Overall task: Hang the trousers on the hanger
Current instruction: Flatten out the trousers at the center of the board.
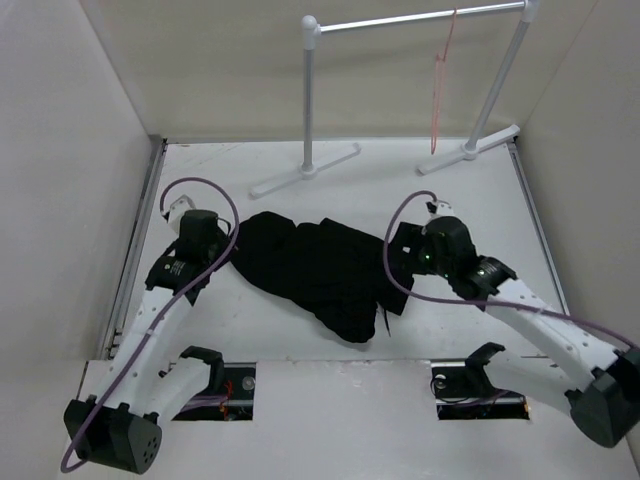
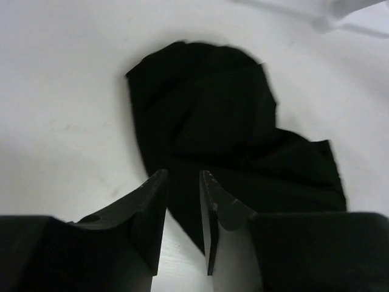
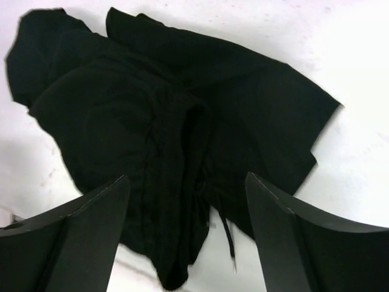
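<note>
Long black fabric trousers [image 1: 320, 265] lie crumpled mid-worktop [image 1: 500, 200]. Your right gripper [image 3: 187, 176] gapes wide over them; your left gripper [image 2: 183, 176] stands narrow at their edge, grip unclear. Thin pink wire hanger [image 1: 435, 100] hangs near the far right corner.

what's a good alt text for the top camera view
Black trousers lie crumpled in the middle of a white table, with the left hand at their left end and the right hand at their right end. Behind them a thin pink hanger hangs from a white rail.
</note>
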